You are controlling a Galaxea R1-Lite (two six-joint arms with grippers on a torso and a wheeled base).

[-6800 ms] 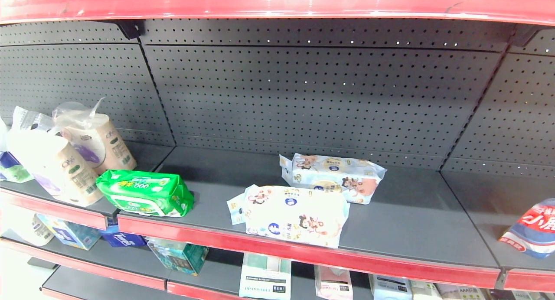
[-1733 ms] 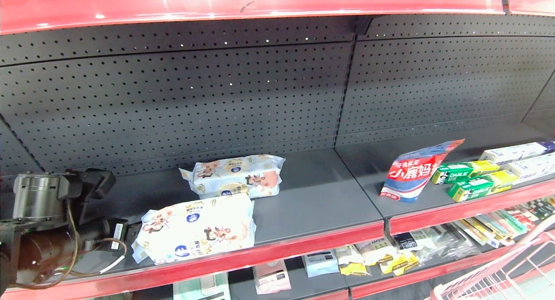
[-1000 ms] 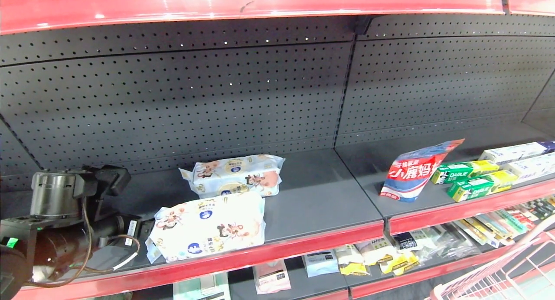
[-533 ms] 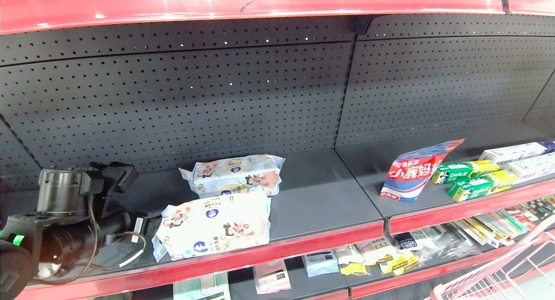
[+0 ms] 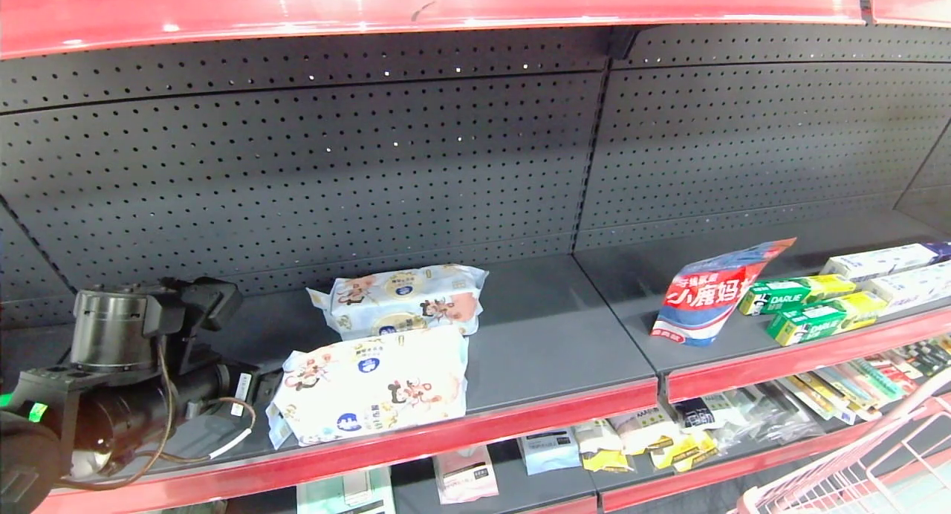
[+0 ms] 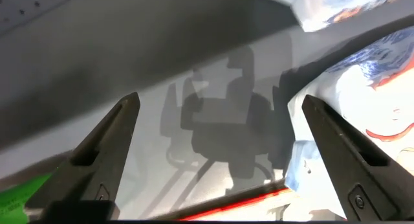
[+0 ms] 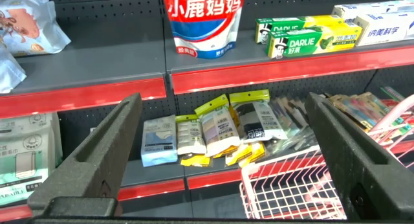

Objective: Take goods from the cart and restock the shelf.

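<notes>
- Shelf [image 5: 550, 350]: dark deck with a red front lip and much bare room. Risk: my left arm lies low over the deck and may scrape it or catch the lip.
- Cart [image 7: 284, 182]: pink wire basket, low and to my right. Risk: a finger tip may hook in the wires during a reach in.
- Front wipes pack [image 5: 371, 384]: flat, close to the lip, with the rear wipes pack [image 5: 401, 298] just behind. Risk: a sideways nudge may skew it into that pack or tip it over the lip.
- Left fingers [image 6: 103, 153]: spread wide, empty, one just beside the front pack. Risk: the soft wrap may snag.
- Right fingers [image 7: 97, 159]: spread wide, empty, above the cart. Risk: a loose pinch may drop goods.
</notes>
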